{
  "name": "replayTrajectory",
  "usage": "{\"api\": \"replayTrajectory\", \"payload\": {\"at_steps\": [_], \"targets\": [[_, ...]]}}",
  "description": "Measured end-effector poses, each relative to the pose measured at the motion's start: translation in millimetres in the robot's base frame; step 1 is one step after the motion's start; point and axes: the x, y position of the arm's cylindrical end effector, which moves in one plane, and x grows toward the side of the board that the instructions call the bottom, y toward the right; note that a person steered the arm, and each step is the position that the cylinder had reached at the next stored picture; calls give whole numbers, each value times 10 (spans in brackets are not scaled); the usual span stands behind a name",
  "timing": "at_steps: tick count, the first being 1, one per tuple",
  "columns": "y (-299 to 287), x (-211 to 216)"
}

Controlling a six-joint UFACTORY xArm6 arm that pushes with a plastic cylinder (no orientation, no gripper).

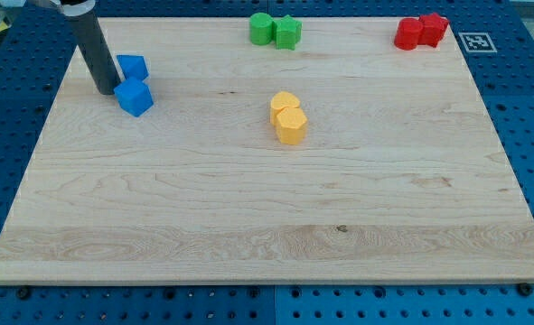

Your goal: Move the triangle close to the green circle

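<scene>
The blue triangle (133, 66) lies near the board's top left, with a blue cube (135, 97) just below it and touching it. The green circle (261, 28) sits at the view's top centre, with a green star-like block (287, 32) against its right side. My dark rod comes down from the top left corner. My tip (105, 91) rests on the board just left of the two blue blocks, close beside the cube's left edge. I cannot tell whether it touches either block.
Two yellow blocks (289, 117) lie pressed together at the board's centre. Two red blocks (421, 32) sit at the top right edge. The wooden board (267, 226) lies on a blue perforated table.
</scene>
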Motion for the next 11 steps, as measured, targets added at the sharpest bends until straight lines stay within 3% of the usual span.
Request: {"api": "replayTrajectory", "payload": {"at_steps": [6, 11], "targets": [[405, -170], [238, -733]]}}
